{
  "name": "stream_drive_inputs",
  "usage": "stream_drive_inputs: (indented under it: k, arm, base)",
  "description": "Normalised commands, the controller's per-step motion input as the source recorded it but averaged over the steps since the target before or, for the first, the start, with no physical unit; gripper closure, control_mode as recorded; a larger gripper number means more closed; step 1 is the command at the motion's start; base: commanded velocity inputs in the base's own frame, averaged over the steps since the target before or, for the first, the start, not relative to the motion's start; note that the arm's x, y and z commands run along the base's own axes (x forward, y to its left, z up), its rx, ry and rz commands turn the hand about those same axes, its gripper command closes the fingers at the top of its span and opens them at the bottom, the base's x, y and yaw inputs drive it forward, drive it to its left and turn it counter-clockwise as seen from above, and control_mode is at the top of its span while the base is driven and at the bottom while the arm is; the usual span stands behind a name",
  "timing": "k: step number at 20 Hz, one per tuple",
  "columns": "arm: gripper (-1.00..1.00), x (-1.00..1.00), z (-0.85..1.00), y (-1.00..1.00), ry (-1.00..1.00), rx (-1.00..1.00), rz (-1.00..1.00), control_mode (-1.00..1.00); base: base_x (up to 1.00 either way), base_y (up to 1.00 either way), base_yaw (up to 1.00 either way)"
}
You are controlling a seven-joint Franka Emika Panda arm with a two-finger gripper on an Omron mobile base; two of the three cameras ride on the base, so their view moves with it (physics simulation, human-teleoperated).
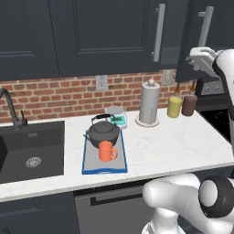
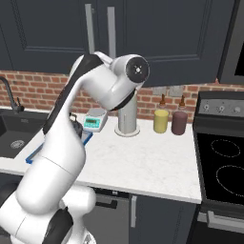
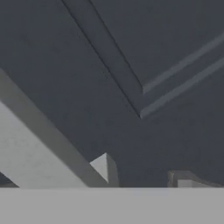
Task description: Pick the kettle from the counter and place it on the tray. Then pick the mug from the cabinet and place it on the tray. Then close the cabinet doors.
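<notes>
The dark round kettle (image 1: 104, 131) and the orange mug (image 1: 107, 151) both stand on the blue-rimmed tray (image 1: 89, 164), which lies on the white counter (image 1: 183, 141) beside the sink. My gripper (image 1: 197, 59) is raised in front of the right cabinet door (image 1: 218, 32), close to its grey bar handle (image 1: 205, 20). In the hand view the door panel (image 3: 131, 65) is very near, the bar handle (image 3: 35, 144) crosses the lower left, and my gripper (image 3: 142, 177) is open with nothing between the tips. The left door (image 1: 109, 36) looks shut. The right door looks slightly ajar.
A silver paper-towel cylinder (image 1: 149, 104), a yellow jar (image 1: 174, 106) and a dark red jar (image 1: 189, 105) stand along the brick wall. A small scale (image 1: 116, 116) sits behind the kettle. The black sink (image 1: 29, 151) is at the left and a stove (image 2: 224, 162) at the right.
</notes>
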Motion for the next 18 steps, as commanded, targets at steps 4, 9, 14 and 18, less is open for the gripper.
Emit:
stream_drive_inputs:
  k: [4,9,14,18]
  arm:
    - [-1.00,0.85,0.00,0.13,0.00,-0.10,-0.01,-1.00]
    - [-1.00,0.86,0.00,0.06,0.00,-0.09,0.00,-1.00]
    - [-1.00,0.69,0.06,0.02,0.00,-0.08,0.00,-1.00]
    - [-1.00,0.43,0.02,0.00,0.00,-0.18,0.00,-1.00]
  base:
    - [0.00,0.00,0.00]
    - [0.00,0.00,0.00]
    - [0.00,0.00,0.00]
    - [0.00,0.00,0.00]
